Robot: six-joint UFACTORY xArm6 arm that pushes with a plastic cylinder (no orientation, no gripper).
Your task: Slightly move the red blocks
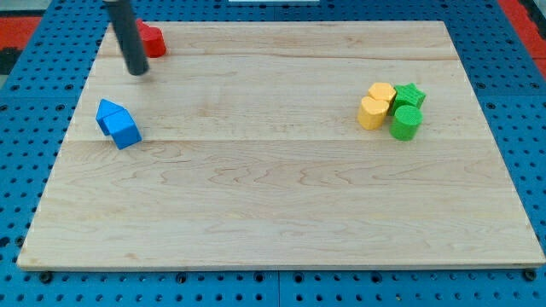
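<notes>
A pale wooden tabletop (281,196) with long grain lines fills most of the view, resting on a blue pegboard surface (26,111) dotted with holes. From the view's top left a straight dark rod (128,34) slants down, and my tip (137,73) sits on the wood just below and to the view's left of the red block (153,40), whose shape I cannot make out because the rod covers part of it; whether tip and block touch is hard to tell. There is no gripper on this arm, so nothing is clasped or released. Well below the tip, near the left edge, two blue blocks (118,124) lie pressed together, angular in outline. Far across on the view's right sits a tight cluster: two yellow blocks (375,105) with faceted tops, a green star-shaped block (410,94) behind, and a green cylinder block (405,123) in front, all touching their neighbours.
</notes>
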